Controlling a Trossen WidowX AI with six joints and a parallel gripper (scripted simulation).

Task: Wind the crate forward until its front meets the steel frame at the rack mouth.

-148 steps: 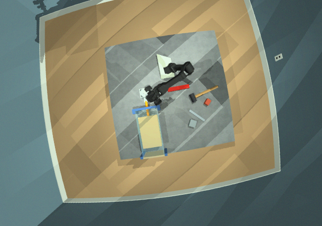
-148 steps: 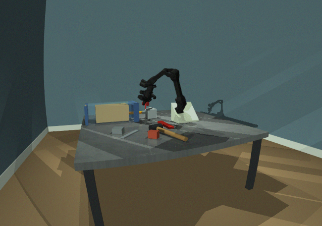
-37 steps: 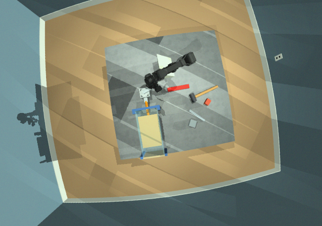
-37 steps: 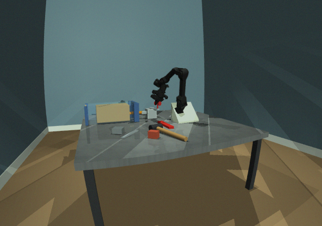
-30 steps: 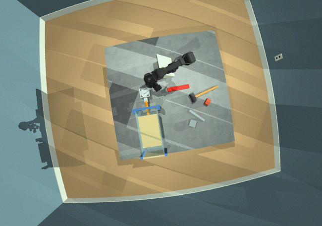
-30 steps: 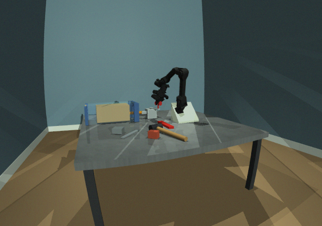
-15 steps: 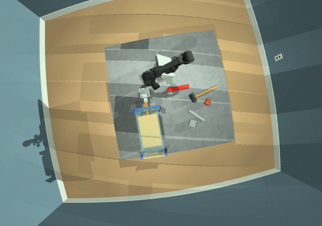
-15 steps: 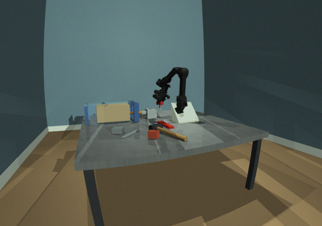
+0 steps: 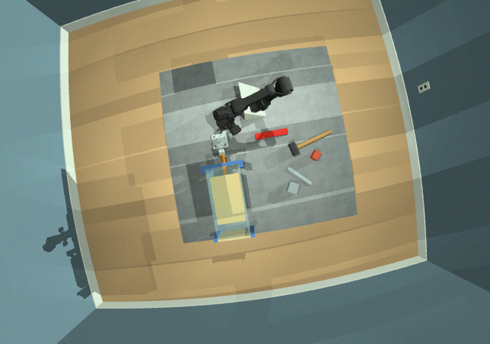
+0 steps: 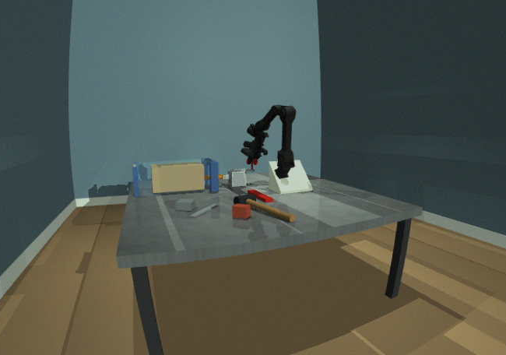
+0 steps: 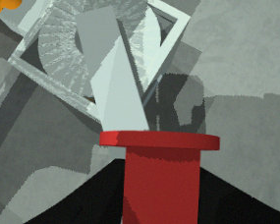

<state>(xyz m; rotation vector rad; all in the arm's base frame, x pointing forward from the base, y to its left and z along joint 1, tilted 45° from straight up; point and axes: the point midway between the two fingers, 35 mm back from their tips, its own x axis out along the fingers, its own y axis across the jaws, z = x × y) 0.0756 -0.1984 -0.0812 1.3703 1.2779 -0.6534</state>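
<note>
My gripper (image 11: 153,170) (image 10: 252,160) is shut on the red grip of the winch handle (image 11: 120,93). The handle's pale crank arm reaches from the grip over the round drum of the winch (image 11: 59,44) (image 9: 221,142) (image 10: 237,178); its key end is hidden beneath the arm. The tan crate (image 9: 229,198) (image 10: 178,178) sits flat inside the clear-panelled cubby. An orange strap (image 9: 223,158) (image 10: 220,177) runs from the winch towards the crate. A short gap shows between the crate's front and the blue frame (image 9: 234,163) (image 10: 216,175) at the mouth.
A red bar (image 9: 271,133) (image 10: 260,195), a hammer (image 9: 313,139) (image 10: 270,209), a red block (image 9: 315,155) (image 10: 241,211), a grey block (image 9: 293,187) (image 10: 185,204) and a thin grey bar (image 9: 299,176) (image 10: 203,210) lie on the bench. A white wedge (image 9: 248,90) (image 10: 297,184) stands by the arm.
</note>
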